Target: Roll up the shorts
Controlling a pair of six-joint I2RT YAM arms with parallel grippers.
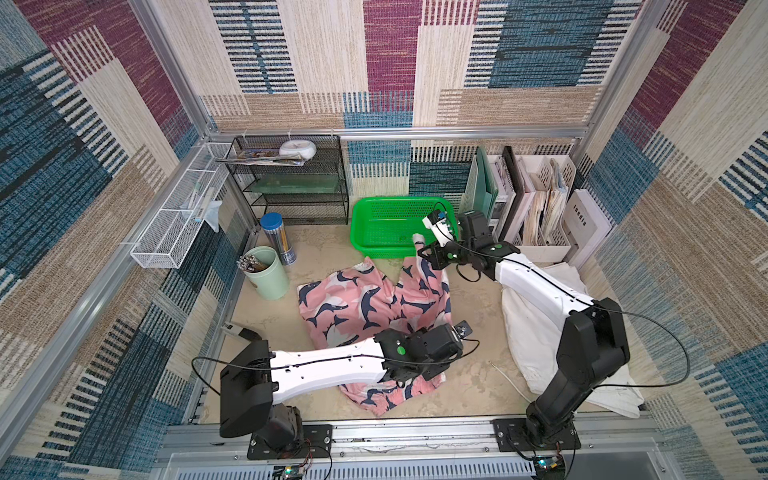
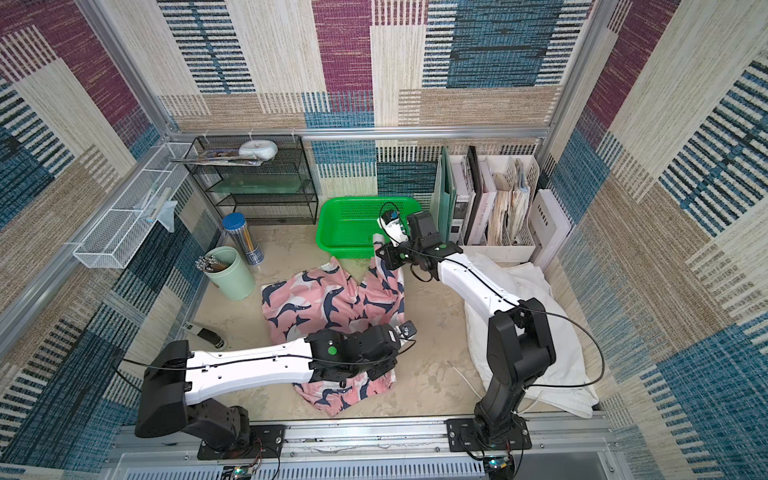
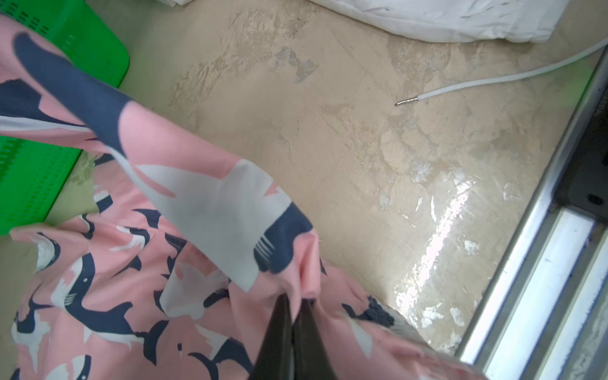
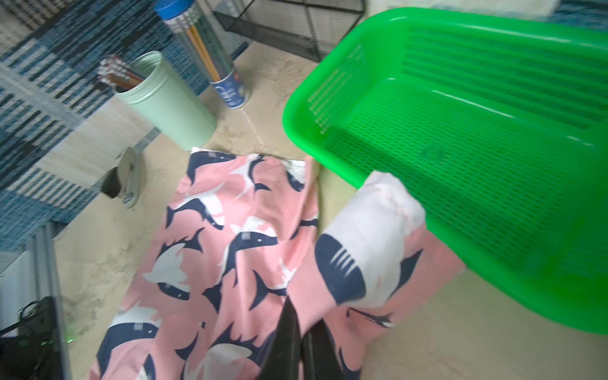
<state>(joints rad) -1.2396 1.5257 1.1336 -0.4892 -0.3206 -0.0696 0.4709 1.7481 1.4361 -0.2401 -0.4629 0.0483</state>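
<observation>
Two tight pinches on the pink shark shorts [image 1: 361, 307], mid-table!
Left gripper [image 3: 293, 300] and right gripper [image 4: 301, 316], closed on opposite ends: pull evenly, lay it flat before rolling; white shorts [image 1: 532, 332] wait alongside.

The pink shorts [image 1: 361, 299] carry navy-and-white sharks; the white shorts [image 1: 528, 340] are plain, the basket [image 1: 360, 232] bright green.

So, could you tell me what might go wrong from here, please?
1. The right tool grips the pink shorts right by the green basket; the cloth may catch its rim.
2. Both it and the left tool pinch small folds, which may slip.
3. The right arm reaches over the white shorts and may drag them.
</observation>
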